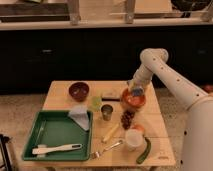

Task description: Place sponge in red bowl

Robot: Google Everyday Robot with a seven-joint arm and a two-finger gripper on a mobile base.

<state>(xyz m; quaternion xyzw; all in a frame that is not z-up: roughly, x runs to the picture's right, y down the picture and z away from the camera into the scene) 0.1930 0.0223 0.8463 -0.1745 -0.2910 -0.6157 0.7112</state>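
Observation:
The red bowl (131,101) stands at the back right of the wooden table (60,92). My gripper (136,91) hangs just over the bowl's far rim, at the end of the white arm (167,75) reaching in from the right. It is shut on a small blue sponge (137,92), held right above the inside of the bowl. I cannot tell whether the sponge touches the bowl.
A dark maroon bowl (79,91) sits back left. A green tray (37,132) at front left holds a white spatula (56,148) and a grey cloth (80,116). A metal cup (106,111), grapes (128,119), a white cup (133,139), a fork (106,149) and a green vegetable (144,151) crowd the middle and front right.

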